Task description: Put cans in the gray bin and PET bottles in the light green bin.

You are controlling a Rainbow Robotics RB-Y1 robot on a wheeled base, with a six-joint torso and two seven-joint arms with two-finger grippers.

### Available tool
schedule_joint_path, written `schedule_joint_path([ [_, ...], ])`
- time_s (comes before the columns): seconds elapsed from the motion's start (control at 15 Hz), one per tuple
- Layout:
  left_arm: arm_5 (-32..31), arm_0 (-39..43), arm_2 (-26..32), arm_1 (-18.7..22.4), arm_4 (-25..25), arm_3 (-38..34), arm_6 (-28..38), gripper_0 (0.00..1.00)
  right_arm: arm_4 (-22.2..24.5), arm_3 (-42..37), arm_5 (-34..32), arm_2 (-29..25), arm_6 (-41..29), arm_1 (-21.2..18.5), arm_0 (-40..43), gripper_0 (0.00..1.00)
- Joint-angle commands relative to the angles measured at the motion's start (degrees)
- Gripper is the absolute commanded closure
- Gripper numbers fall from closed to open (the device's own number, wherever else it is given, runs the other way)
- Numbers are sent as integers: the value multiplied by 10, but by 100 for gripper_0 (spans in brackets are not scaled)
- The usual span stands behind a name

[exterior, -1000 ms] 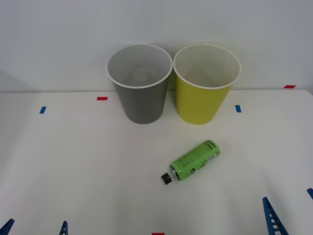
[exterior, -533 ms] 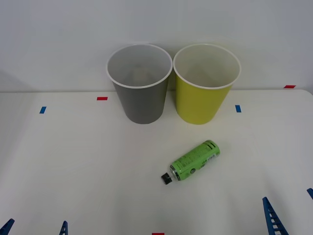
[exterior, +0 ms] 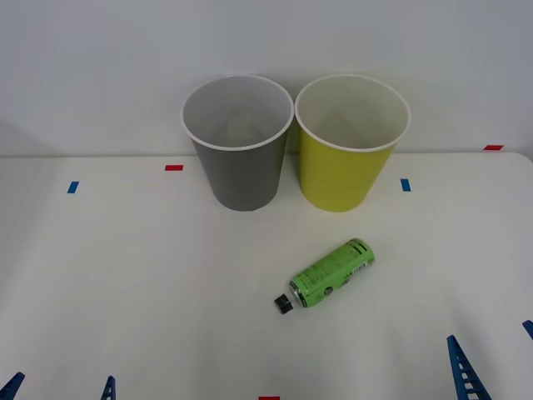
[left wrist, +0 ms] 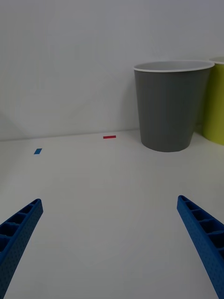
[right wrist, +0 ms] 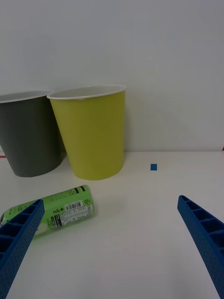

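Bottle position decides it: the small green-labelled PET bottle with black cap (exterior: 331, 275) lies on its side, cap pointing near-left, nearer the empty, spread right gripper (right wrist: 110, 247) than the spread left gripper (left wrist: 110, 247).

Green bottle (right wrist: 58, 212) lying flat, light green bin (right wrist: 91, 135) behind — jaws apart

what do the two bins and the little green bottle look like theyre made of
The gray bin and the light green bin look like smooth moulded plastic: thin white rims, pale insides, a faint sheen. The PET bottle, lying on the table, seems to be plastic under a glossy printed green label with a barcode, capped in black, probably plastic too.
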Motion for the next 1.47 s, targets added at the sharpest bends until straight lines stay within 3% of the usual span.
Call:
schedule_joint_path([
  [0.07, 0, 0, 0, 0, 0, 0, 0, 0, 0, 0, 0, 0, 0, 0, 0, 0],
  [1.13, 0, 0, 0, 0, 0, 0, 0, 0, 0, 0, 0, 0, 0, 0, 0, 0],
  [1.2, 0, 0, 0, 0, 0, 0, 0, 0, 2, 29, 11, 10, 1, 15, -10, 0],
  [1.47, 0, 0, 0, 0, 0, 0, 0, 0, 7, 9, 5, 27, 3, 11, -18, 0],
])
